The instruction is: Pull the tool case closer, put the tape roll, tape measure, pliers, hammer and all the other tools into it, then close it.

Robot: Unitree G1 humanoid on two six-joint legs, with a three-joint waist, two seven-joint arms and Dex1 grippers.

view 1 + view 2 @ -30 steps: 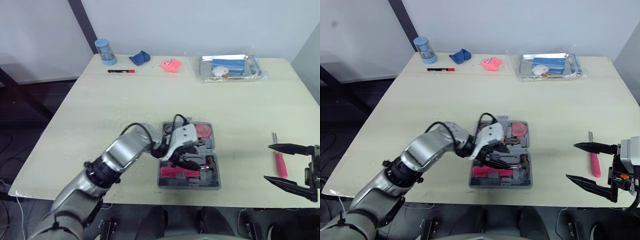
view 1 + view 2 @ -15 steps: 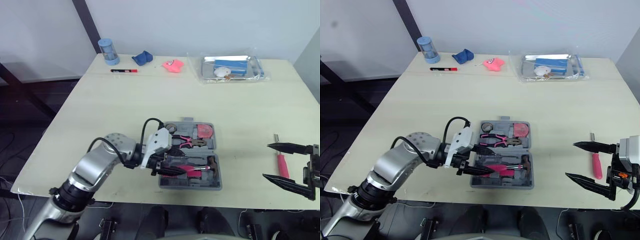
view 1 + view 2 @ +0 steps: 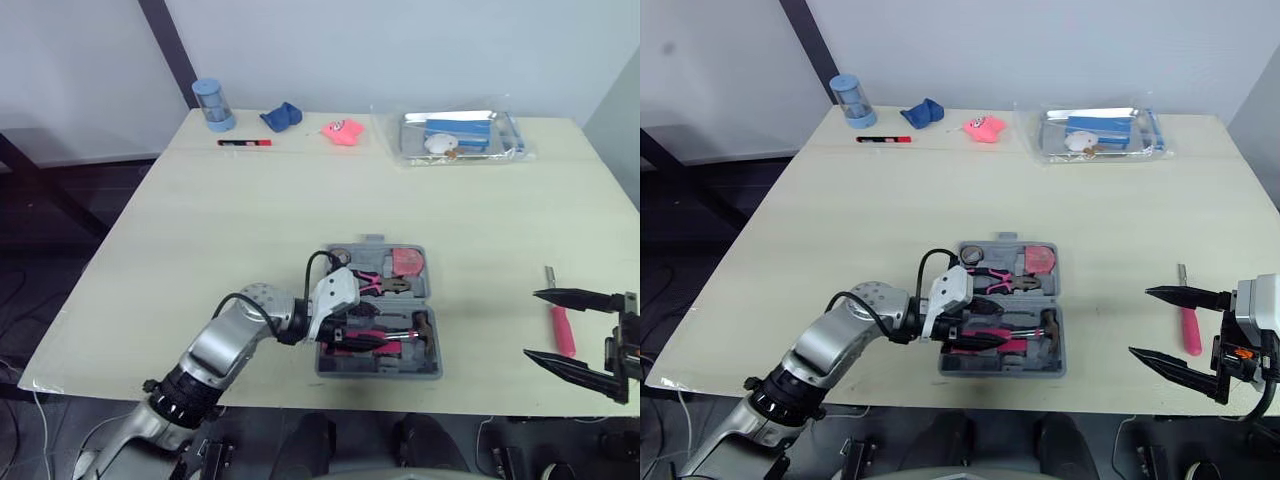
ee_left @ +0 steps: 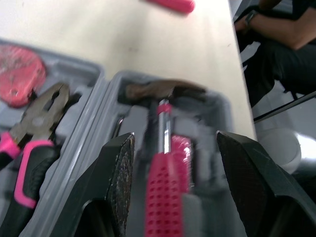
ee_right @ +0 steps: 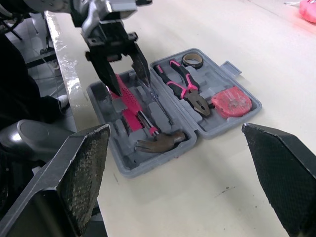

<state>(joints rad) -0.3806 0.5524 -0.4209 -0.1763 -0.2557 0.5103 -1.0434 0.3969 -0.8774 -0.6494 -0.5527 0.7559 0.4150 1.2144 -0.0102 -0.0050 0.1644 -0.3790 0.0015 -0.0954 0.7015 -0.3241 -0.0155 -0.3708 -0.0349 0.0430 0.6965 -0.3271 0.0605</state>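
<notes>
Grey plastic tool case [image 3: 378,371] lies open close to the near edge of the table [image 3: 250,200], about midway between its left and right edges. The left gripper [image 5: 129,84] reaches in from the left over the near half of the case. Its two black fingers are partly open and straddle the pink handle of the hammer [image 4: 165,168], with a gap on each side and no grip on it.

The hammer rests in its slot with its long axis running left to right and its head to the right. In the far half, the pliers [image 5: 185,86] lie the same way, with the pink-and-black handles to the left and the nose to the right. The tape roll [image 5: 191,59] sits at that half's far left, the red tape measure [image 5: 232,102] at its right end.

The right gripper [image 3: 535,325] hangs at the near right of the table, spread wide and holding nothing. A pink screwdriver [image 3: 562,325] lies on the table there, metal tip pointing far. It shows between the two fingers, but they are well above it and do not touch it.

Bare tabletop separates the case from the screwdriver, and a broad bare stretch runs to the far edge. A blue canister [image 3: 210,103], a marker [image 3: 244,143], a blue cloth [image 3: 281,116], a pink toy [image 3: 341,130] and a clear bagged tray [image 3: 460,135] line that edge.
</notes>
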